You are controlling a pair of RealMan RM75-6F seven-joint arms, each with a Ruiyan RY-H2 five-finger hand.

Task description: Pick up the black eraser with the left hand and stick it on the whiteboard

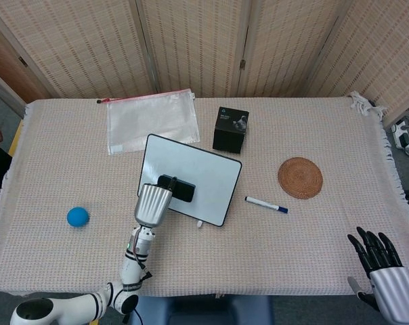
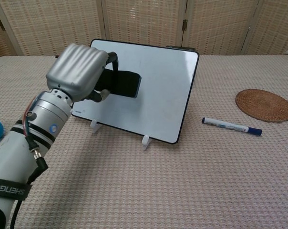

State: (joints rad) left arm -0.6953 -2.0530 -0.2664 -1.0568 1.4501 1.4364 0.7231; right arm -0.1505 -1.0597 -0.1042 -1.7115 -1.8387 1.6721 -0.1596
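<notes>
The left hand [image 2: 79,71] clamped the eraser [image 2: 121,84] before the whiteboard [image 2: 158,86]; sticking was underway; next, press toward 12 o'clock, then release

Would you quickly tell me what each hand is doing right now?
Left hand: holding the black eraser in front of the whiteboard.
Right hand: open, fingers spread, holding nothing.

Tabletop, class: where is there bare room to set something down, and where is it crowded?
Bare cloth lies along the near edge, from the blue ball past the marker to the right hand. More lies right of the woven coaster. It is crowded mid-table, where the left hand holds the black eraser at the whiteboard, by the black box and zip pouch.
</notes>
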